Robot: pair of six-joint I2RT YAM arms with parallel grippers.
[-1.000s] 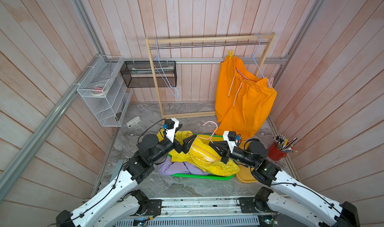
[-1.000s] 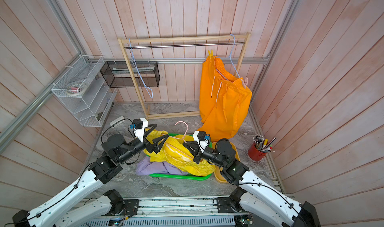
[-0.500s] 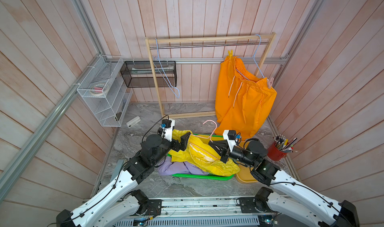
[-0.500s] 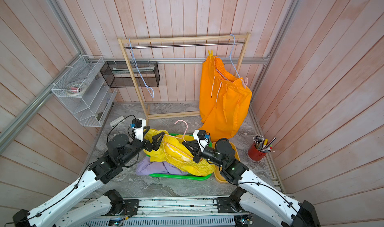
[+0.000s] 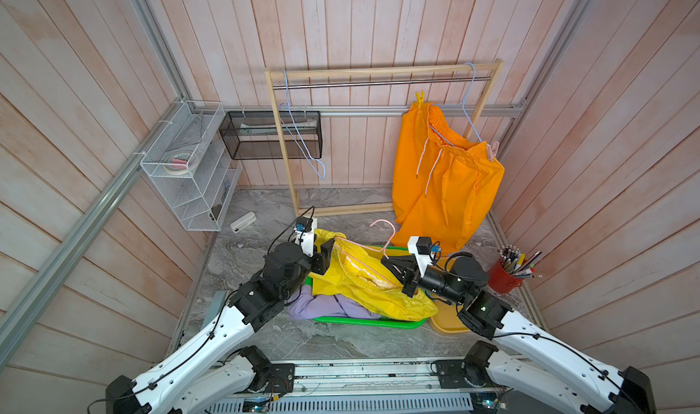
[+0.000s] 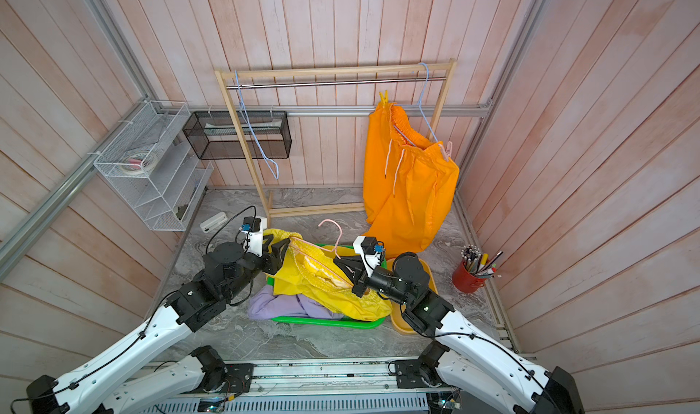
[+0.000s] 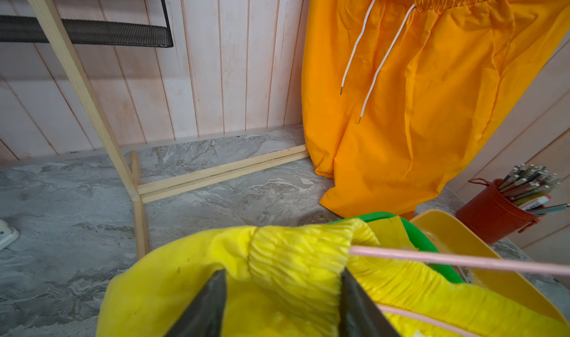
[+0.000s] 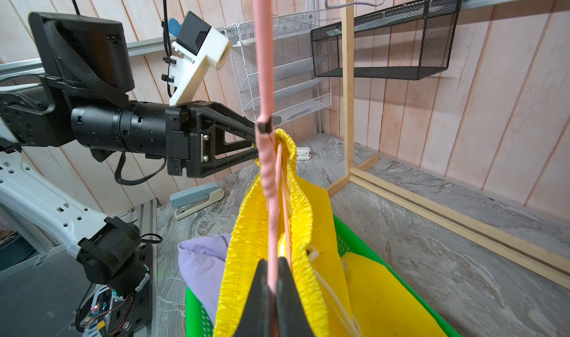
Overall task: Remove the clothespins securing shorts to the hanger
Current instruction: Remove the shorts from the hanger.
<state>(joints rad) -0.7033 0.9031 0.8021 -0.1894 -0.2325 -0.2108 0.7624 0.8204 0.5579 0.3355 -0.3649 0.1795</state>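
Three pairs: orange fabric shorts (image 5: 447,188) hang; bright yellow shorts (image 5: 363,283) and lilac shorts (image 5: 325,306) sit in the green plastic basket (image 5: 363,322). Two clip the orange pair: yellow clothespin (image 5: 420,98), pale pink clothespin (image 5: 492,151). Right gripper (image 8: 273,263) clamps pink wire hanger (image 8: 265,73); left gripper (image 7: 282,272) straddles yellow waistband, grip unclear.

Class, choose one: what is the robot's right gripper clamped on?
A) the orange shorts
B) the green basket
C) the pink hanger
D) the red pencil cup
C: in the right wrist view the right gripper is shut on the pink hanger, whose bar runs along the waistband of the yellow shorts.
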